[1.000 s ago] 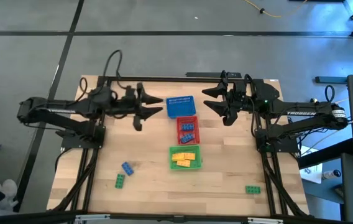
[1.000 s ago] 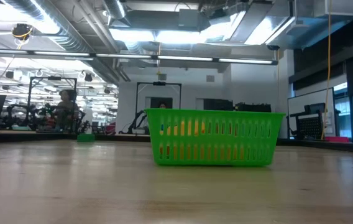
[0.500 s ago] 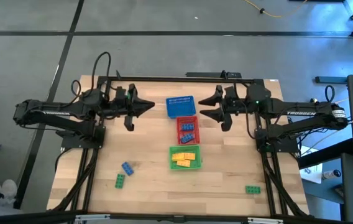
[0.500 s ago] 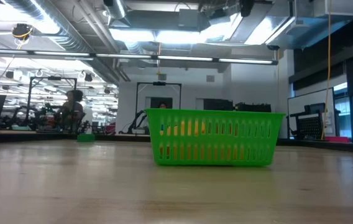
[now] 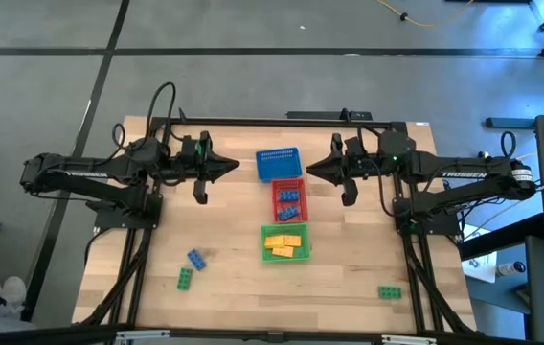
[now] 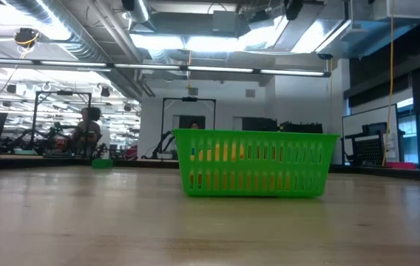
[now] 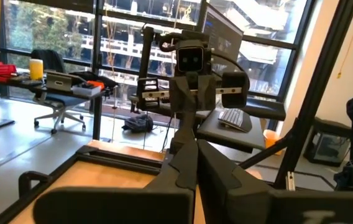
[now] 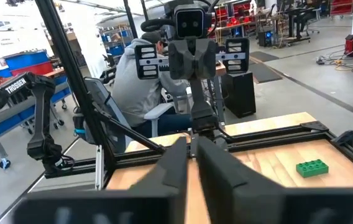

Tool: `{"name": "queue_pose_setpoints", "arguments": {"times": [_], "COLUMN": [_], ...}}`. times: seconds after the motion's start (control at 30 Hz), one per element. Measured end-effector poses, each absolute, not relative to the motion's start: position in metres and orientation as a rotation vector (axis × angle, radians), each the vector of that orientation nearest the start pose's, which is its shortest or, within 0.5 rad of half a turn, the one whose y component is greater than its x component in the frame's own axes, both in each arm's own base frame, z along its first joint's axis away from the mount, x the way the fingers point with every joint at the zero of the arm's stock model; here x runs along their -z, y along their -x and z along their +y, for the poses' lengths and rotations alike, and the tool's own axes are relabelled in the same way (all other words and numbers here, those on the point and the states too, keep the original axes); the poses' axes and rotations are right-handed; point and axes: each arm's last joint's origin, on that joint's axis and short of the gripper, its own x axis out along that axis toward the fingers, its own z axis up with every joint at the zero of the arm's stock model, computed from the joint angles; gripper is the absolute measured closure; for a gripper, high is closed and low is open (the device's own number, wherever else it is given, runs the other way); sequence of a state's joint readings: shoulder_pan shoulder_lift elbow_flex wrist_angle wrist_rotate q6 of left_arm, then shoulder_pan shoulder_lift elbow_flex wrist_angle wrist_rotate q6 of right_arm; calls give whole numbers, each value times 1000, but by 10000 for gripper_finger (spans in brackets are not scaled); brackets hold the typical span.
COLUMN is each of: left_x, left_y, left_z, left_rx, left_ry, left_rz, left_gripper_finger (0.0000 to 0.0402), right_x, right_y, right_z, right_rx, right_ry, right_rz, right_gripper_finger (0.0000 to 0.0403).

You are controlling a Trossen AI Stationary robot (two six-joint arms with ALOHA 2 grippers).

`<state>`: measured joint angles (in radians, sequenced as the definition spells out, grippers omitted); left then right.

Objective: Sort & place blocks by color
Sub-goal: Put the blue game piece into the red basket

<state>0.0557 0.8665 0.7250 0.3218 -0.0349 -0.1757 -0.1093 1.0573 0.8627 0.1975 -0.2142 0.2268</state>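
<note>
Both grippers hang above the far part of the table, facing each other, the left shut and the right almost shut, both on nothing. My left gripper (image 5: 235,165) (image 7: 189,147) is left of the blue basket (image 5: 279,164). My right gripper (image 5: 309,170) (image 8: 191,140) is right of that basket. On the near left of the table lie a blue block (image 5: 196,259) and a green block (image 5: 185,278) (image 8: 312,167). Another green block (image 5: 390,291) lies near right. Yellow blocks (image 5: 284,243) lie in the green basket (image 5: 264,251) (image 6: 254,164), and blue blocks (image 5: 290,199) in the red basket (image 5: 277,203).
The three baskets stand in a row down the table's middle, blue farthest and green nearest. Black frame rails (image 5: 253,121) run along the table's edges. Bare wood lies on either side of the baskets. A seated person (image 8: 140,81) shows beyond the table in the right wrist view.
My left gripper has shut and drawn back a little toward the table's left edge. My right gripper has almost shut and has tipped down a little. No block or basket has moved.
</note>
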Motion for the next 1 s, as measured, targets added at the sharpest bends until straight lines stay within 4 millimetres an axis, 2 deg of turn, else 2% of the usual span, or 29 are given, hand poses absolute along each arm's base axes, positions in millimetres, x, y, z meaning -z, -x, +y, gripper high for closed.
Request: {"name": "queue_pose_setpoints", "arguments": {"times": [0.07,0.47,1.0], "left_x": [-347,-347,-347], "left_y": [-195,-195,-195], "left_z": [12,12,12], "left_rx": [-74,-75,-83], "left_ry": [172,171,172], "left_rz": [-188,-187,-188], "left_gripper_finger": [401,401,383], "right_x": [-345,-354,-355], "right_y": [-237,-219,-218], "right_z": [-20,-20,-20], "right_rx": [-107,-109,-109], "right_ry": [-225,-199,-200], "right_rz": [16,4,-2], "right_gripper_finger": [395,401,402]}}
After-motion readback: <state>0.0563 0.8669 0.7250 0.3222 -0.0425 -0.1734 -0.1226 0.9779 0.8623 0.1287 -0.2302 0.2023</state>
